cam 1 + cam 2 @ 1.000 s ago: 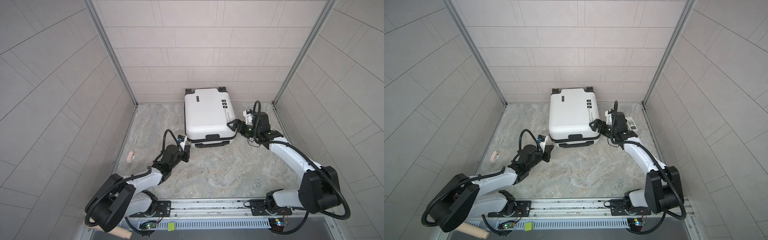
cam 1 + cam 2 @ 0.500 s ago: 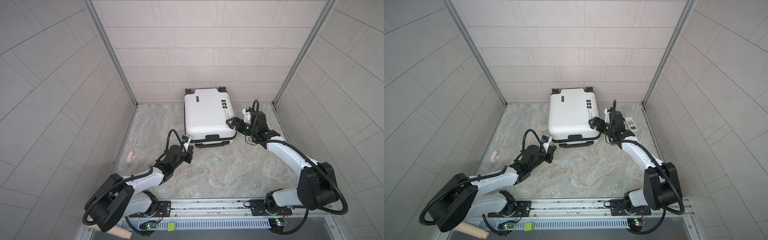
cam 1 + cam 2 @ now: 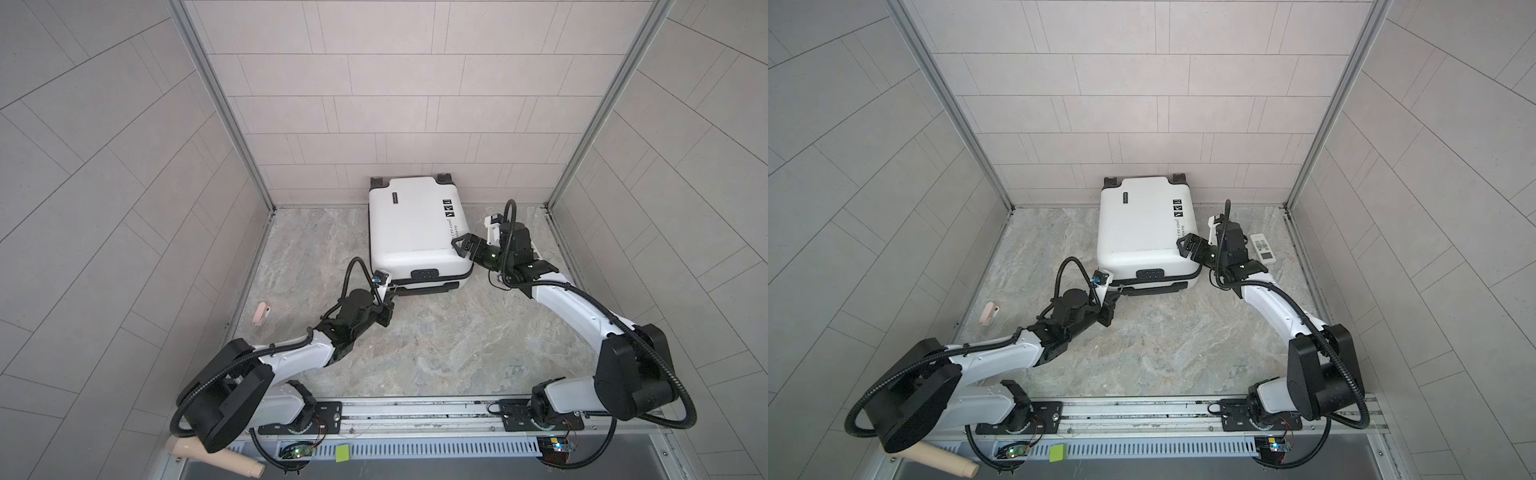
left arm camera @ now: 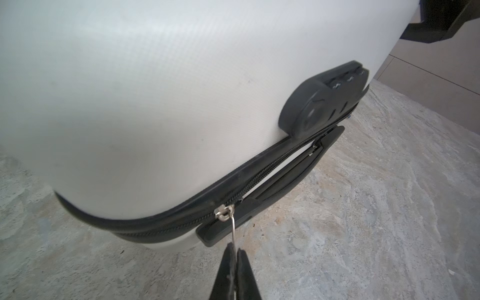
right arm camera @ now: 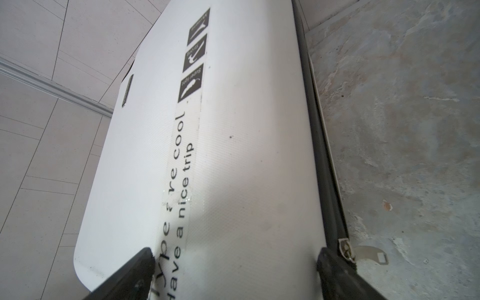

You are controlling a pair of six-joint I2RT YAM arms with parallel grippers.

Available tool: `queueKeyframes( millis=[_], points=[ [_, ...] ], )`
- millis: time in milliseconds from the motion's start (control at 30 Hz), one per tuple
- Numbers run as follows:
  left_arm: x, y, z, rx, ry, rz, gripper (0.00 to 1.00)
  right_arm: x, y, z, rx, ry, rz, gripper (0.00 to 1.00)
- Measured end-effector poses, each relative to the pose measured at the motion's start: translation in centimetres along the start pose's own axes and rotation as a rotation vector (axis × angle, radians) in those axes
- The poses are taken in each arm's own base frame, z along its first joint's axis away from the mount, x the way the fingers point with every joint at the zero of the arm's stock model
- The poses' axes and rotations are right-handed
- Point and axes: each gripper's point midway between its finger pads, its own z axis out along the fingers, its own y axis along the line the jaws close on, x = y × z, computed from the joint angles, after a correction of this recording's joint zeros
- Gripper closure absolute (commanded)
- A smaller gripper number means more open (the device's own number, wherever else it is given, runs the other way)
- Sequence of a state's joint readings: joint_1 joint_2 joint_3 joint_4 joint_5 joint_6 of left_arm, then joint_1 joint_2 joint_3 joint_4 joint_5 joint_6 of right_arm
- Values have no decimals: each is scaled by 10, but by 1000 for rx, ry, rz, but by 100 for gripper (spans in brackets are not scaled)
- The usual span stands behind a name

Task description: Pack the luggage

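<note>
The left claw (image 4: 233, 255) is pinched together on the thin silver metal zipper pull (image 4: 233, 228), which runs taut from its tips to the slider (image 4: 222, 211) on the black zipper band (image 4: 155, 226) just ahead. The small white hard-shell luggage (image 3: 415, 232) lies flat, lid up, on the grey marbled floor (image 3: 415, 353) directly beyond that claw. The right claw (image 5: 235, 259) stands wide apart, straddling the lid's corner, one finger (image 5: 135, 270) by the black lettering (image 5: 179, 161), the other at the zipper edge.

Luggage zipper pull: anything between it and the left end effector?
Nothing visible. The left end effector is shut on the zipper pull itself, on the near edge of the luggage. The right end effector stands open at its corner.
</note>
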State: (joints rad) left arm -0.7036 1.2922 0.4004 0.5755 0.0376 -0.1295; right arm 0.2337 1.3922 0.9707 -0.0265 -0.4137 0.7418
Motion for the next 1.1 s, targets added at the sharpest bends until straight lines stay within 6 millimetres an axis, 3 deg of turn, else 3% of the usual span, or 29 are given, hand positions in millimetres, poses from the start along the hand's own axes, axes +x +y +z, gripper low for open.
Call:
queueKeyframes(
  millis=[1100],
  points=[
    [-16, -71, 59, 83, -16, 97, 100, 3, 1, -8, 37, 36, -38, 1]
  ],
)
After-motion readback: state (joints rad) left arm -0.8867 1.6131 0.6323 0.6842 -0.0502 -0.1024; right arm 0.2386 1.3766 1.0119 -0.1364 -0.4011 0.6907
